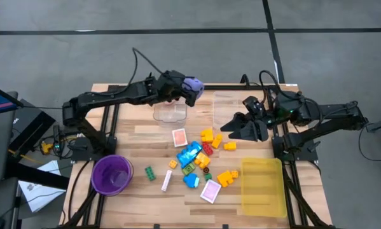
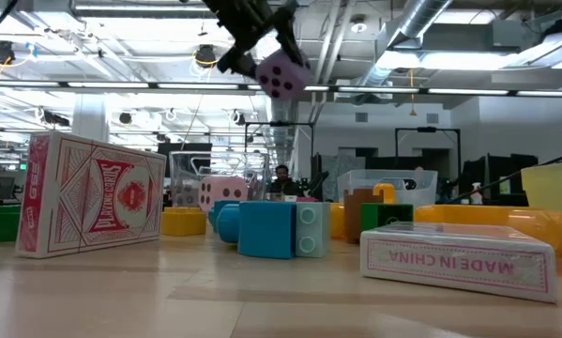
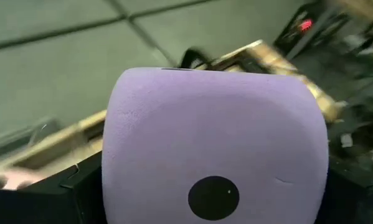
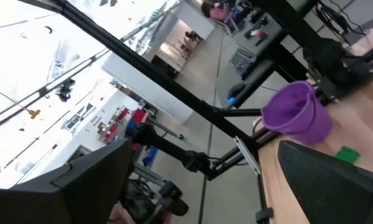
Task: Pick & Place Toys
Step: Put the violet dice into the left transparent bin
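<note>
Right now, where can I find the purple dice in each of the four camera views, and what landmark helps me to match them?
High view: the purple dice is at upper centre, held in the left gripper above the clear box.
Low view: top centre, hanging high in the air.
Left wrist view: it fills the middle.
Right wrist view: not in it.
Shared landmark: the purple cup, also in the right wrist view.

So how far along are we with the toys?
Early, by the look of it. Done: the pink die shows inside the clear box, nothing in the yellow tray. In hand: the left gripper holds the purple die above the table's far edge, near that box. Left: the pile of blocks and the card packs. The right gripper waits open beside the pile.
</note>
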Available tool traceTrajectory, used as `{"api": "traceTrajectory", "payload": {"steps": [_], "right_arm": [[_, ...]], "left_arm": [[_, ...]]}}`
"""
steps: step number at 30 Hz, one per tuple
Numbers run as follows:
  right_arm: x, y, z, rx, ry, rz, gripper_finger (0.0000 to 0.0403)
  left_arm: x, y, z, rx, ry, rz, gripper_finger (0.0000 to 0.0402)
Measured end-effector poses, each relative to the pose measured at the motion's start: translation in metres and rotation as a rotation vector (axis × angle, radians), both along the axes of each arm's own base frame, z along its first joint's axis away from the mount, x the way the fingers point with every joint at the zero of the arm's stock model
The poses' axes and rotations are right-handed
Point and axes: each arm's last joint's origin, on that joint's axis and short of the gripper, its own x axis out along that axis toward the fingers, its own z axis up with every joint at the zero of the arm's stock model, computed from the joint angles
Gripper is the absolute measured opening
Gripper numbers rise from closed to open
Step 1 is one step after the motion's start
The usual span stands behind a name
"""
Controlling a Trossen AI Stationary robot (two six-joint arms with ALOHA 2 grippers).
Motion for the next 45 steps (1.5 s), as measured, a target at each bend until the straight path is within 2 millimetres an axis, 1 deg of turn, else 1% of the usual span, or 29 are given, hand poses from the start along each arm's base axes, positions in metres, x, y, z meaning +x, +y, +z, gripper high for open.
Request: {"api": "traceTrajectory", "payload": {"steps": [7, 12, 17, 24, 29, 32, 37, 40, 45], "right_arm": [[0.0, 0.0, -0.002, -0.005, 0.021, 0.0, 0.0399], [0.0, 0.0, -0.002, -0.013, 0.021, 0.0, 0.0399], [0.0, 0.0, -0.002, -0.027, 0.017, 0.001, 0.0399], [0.0, 0.0, -0.002, -0.028, 0.016, 0.001, 0.0399], [0.0, 0.0, -0.002, -0.026, 0.006, 0.001, 0.0399], [0.0, 0.0, -0.002, -0.026, 0.007, 0.001, 0.0399], [0.0, 0.0, -0.002, -0.026, 0.007, 0.001, 0.0399], [0.0, 0.0, -0.002, -0.026, 0.007, 0.001, 0.0399], [0.0, 0.0, -0.002, -0.03, 0.006, 0.0, 0.0399]], "left_arm": [[0.002, 0.001, -0.015, -0.058, 0.098, 0.05, 0.0367], [-0.008, 0.0, -0.024, -0.101, 0.199, 0.124, 0.0367], [-0.016, -0.002, -0.03, -0.169, 0.252, 0.197, 0.0367], [-0.03, 0.001, -0.037, -0.276, 0.309, 0.341, 0.0367], [-0.033, 0.003, -0.039, -0.293, 0.321, 0.37, 0.0367], [-0.036, 0.004, -0.041, -0.334, 0.301, 0.427, 0.0367], [-0.04, 0.008, -0.061, -0.447, 0.31, 0.435, 0.0367], [-0.042, 0.008, -0.074, -0.458, 0.32, 0.437, 0.0367], [-0.042, 0.008, -0.089, -0.459, 0.316, 0.438, 0.0367]]}}
